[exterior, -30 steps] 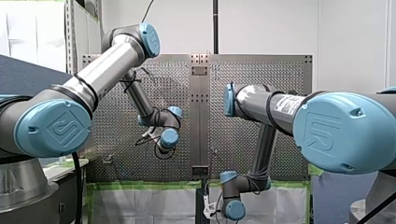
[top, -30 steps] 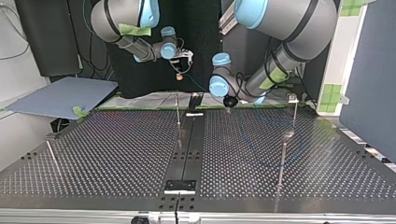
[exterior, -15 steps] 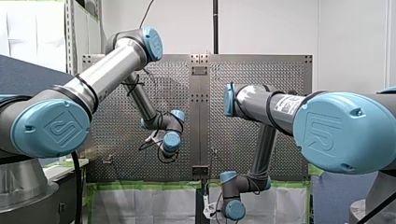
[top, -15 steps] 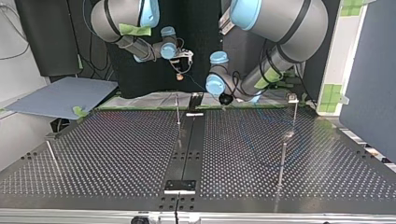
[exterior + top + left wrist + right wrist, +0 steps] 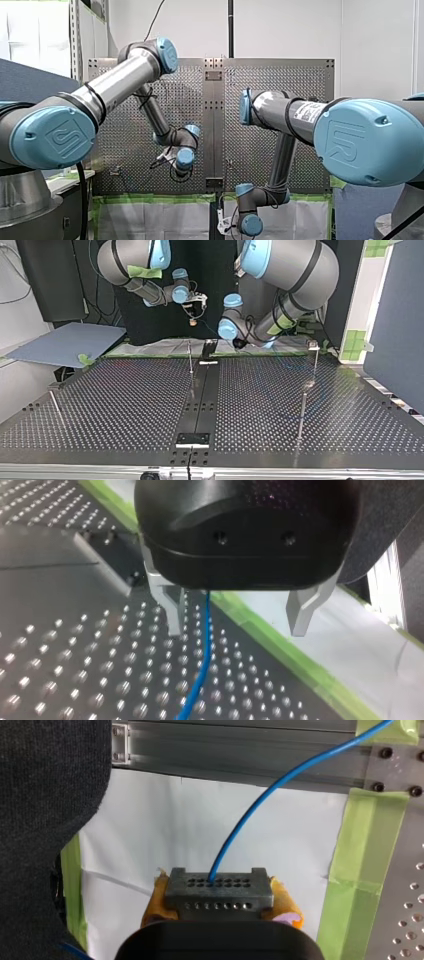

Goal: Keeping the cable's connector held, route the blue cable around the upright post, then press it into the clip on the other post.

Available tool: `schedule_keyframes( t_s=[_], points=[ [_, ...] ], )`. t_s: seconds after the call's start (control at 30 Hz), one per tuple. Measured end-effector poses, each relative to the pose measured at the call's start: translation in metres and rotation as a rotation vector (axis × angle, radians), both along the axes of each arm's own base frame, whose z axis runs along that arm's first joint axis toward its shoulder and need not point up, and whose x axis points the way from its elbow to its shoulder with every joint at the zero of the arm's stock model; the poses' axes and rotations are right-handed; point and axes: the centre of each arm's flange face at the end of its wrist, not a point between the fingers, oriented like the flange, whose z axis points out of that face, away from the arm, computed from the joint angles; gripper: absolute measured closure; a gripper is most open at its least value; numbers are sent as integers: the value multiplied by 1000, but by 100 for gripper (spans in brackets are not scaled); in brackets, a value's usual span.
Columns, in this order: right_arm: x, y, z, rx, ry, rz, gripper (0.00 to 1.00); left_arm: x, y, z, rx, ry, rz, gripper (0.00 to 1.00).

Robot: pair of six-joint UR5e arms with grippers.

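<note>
The thin blue cable (image 5: 202, 665) runs between the left gripper's (image 5: 237, 627) spread metal fingers (image 5: 172, 607), while the right gripper (image 5: 220, 902), arm folded low at the front view's bottom centre, clamps the dark perforated connector (image 5: 218, 887).

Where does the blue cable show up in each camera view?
Front view: cannot make it out.
Top view: blue cable, faint line between my right claw and my left claw.
Left wrist view: running between my left claw's fingers.
Right wrist view: rising from the gripped connector.
Shared landmark: green tape.
</note>
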Motion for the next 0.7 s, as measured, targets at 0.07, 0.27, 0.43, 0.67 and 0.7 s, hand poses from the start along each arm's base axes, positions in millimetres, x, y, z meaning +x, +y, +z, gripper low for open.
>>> schedule_keyframes(
  t_s=[0.07,0.27,0.43,0.67,0.7],
  points=[
    [0,0,0,0,-1,2,100,-1,-3,-5,-3,5,-2,1],
    [2,1,0,0,-3,11,100,0,-9,-7,-26,-1,0,1],
    [3,2,1,-1,-4,24,100,0,-12,-7,-44,-4,1,1],
    [4,3,1,-1,-3,43,100,-4,-20,-13,-75,9,-13,1],
    [4,3,1,0,-4,45,100,-4,-20,-15,-74,13,-13,1]
  ],
)
